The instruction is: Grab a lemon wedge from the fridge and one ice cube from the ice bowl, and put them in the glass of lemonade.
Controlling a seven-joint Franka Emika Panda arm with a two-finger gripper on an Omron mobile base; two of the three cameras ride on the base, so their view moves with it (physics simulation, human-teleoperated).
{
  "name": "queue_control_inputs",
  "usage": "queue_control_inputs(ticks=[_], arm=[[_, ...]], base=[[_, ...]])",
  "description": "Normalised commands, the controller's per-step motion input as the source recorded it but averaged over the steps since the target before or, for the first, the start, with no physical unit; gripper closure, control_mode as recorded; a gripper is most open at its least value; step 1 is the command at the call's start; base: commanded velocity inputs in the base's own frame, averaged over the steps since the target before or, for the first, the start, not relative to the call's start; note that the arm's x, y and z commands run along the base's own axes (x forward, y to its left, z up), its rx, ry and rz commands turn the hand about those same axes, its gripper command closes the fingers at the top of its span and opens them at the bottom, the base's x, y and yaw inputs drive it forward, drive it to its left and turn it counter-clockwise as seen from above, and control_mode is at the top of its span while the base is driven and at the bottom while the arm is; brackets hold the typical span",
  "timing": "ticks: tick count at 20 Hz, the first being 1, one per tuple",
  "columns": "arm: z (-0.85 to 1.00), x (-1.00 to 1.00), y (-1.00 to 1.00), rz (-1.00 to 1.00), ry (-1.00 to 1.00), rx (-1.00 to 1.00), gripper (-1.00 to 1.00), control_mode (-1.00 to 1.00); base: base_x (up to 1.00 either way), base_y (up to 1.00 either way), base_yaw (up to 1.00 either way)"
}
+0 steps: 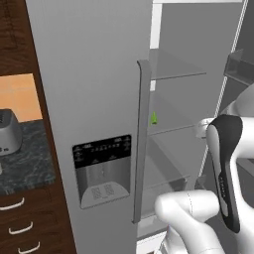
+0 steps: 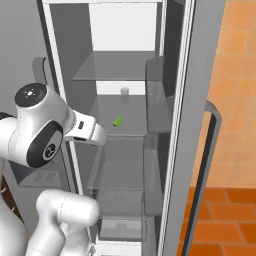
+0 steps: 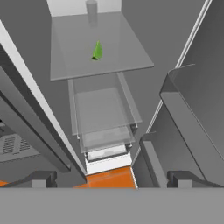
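Kitchen scene, fridge right door open, glass shelf exposed. Claw was wide and empty, outside the opening. Lemon wedge sat ahead of claw, well apart, mid-shelf, long axis upright, tip up. Risk judged: clipping door bins or shelf edge while reaching, or tipping the tiny wedge.

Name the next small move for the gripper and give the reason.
Probably reach forward into the fridge toward the lemon wedge: its right door is open, the wedge lies free on a glass shelf, and the gripper is open, outside, empty.
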Motion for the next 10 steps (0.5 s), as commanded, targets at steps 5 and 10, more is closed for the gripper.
queue_control_inputs(ticks=[5,10], arm=[[0.0,0.0,0.0,0.0,0.0,0.0,-1.0,1.0],[0.0,0.0,0.0,0.0,0.0,0.0,-1.0,1.0]], base=[[0.25,-0.12,0.16],[0.18,-0.3,0.14]])
